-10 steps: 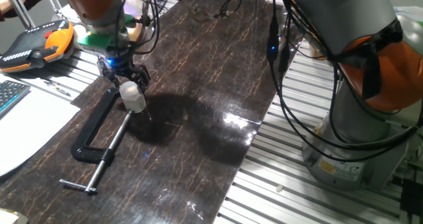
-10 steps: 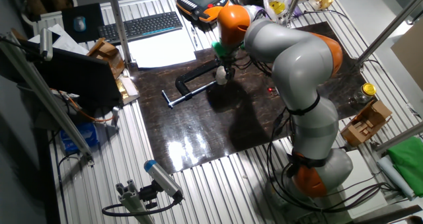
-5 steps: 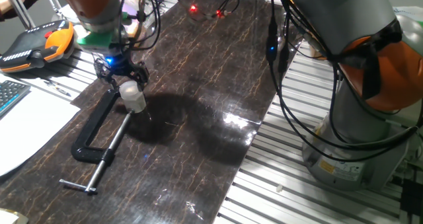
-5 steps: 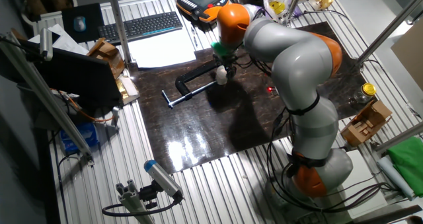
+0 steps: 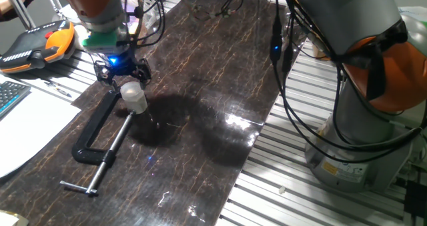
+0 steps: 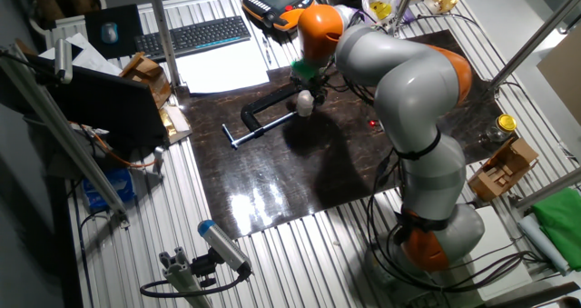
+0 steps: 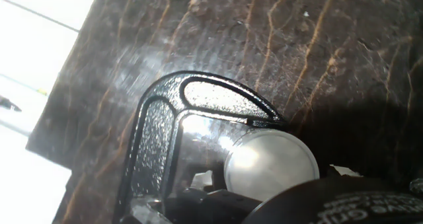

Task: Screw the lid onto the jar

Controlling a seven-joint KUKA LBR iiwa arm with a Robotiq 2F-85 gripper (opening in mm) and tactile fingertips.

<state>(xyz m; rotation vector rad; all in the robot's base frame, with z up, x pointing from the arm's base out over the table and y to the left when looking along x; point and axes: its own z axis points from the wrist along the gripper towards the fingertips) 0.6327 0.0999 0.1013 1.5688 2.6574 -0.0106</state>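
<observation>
The small whitish jar (image 5: pixel 137 104) stands on the dark mat beside the black C-clamp (image 5: pixel 100 136), with the round whitish lid (image 5: pixel 131 89) on top of it. My gripper (image 5: pixel 123 76) hangs just above the lid, its fingers spread open and apart from it. From the other fixed view the gripper (image 6: pixel 305 81) is over the jar (image 6: pixel 304 104). In the hand view the lid (image 7: pixel 271 164) shows as a pale disc at the lower middle, against the clamp's curved frame (image 7: pixel 168 128). The jar body is hidden under the lid there.
The clamp's screw and handle (image 5: pixel 93 179) stretch toward the mat's near edge. An orange-black pendant (image 5: pixel 37 43), white paper (image 5: pixel 23 129) and a keyboard (image 6: pixel 191 35) lie left of the mat. Cables (image 5: pixel 280 59) hang over its right edge.
My gripper has risen slightly, away from the lid. The jar, lid and clamp have stayed in place.
</observation>
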